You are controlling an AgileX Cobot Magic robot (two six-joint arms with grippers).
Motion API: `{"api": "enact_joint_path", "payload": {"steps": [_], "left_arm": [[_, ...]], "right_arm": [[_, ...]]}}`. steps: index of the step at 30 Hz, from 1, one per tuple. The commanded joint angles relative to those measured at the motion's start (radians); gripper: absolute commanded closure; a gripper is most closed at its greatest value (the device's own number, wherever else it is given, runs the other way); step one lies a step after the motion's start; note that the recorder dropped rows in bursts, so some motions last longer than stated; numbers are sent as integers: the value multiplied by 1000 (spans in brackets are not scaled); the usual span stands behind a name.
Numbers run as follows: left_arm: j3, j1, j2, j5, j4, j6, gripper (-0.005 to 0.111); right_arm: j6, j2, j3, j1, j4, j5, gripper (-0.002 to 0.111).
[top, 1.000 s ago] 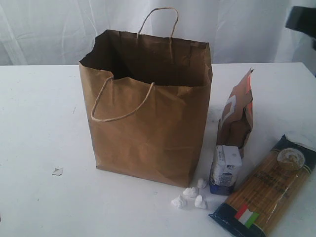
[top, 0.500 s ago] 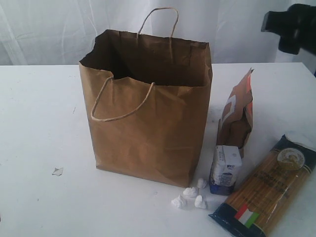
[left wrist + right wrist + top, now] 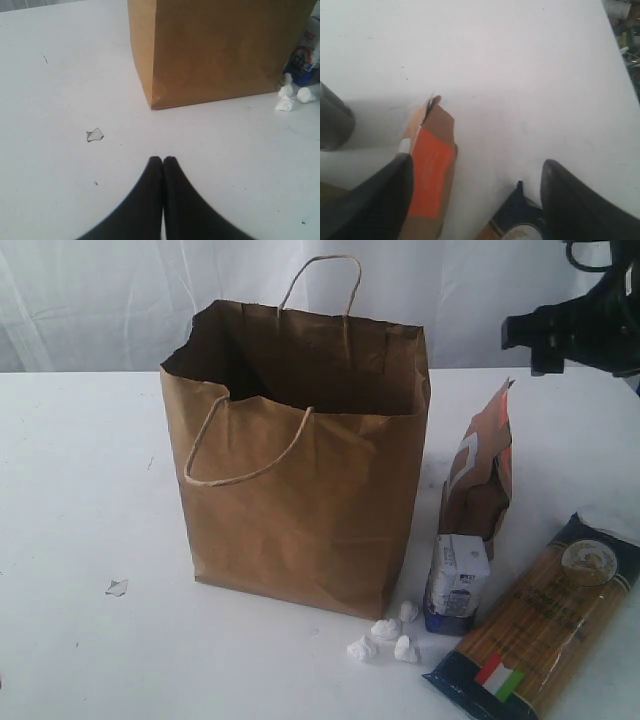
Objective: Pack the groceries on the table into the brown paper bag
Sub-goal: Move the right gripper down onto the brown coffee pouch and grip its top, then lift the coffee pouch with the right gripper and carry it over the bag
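The right tool (image 3: pixel 535 345) hangs open in the air above the brown-orange pouch (image 3: pixel 480 480), holding nothing. The left tool (image 3: pixel 162 161) is shut tight and empty, low over the table (image 3: pixel 80 490). The brown paper bag (image 3: pixel 300 490) stands open in the middle of the table. Just beside it we see the pouch standing up, the small white-blue carton (image 3: pixel 457 580) in front of it, and the long spaghetti packet (image 3: pixel 535 630) lying flat. A round emblem is printed on the packet. Little white lumps (image 3: pixel 385 635) lie by the bag's corner.
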Motion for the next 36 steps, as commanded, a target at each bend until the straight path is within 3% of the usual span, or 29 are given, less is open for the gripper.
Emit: {"api": "enact_joint_path", "payload": {"steps": [1, 17, 20, 27, 36], "left_arm": [[4, 3, -4, 0, -6, -9, 107], [4, 3, -4, 0, -6, -9, 107], [4, 3, -4, 0, -6, -9, 107], [4, 3, -4, 0, -6, -9, 107], [4, 3, -4, 0, -6, -9, 107]], "right_arm": [[-22, 65, -9, -31, 117, -90, 42], [-124, 290, -9, -31, 217, -236, 45], [-126, 303, -9, -31, 228, -232, 56], [-123, 256, -9, -31, 232, -261, 108], [-189, 48, -11, -31, 201, -361, 108]]}}
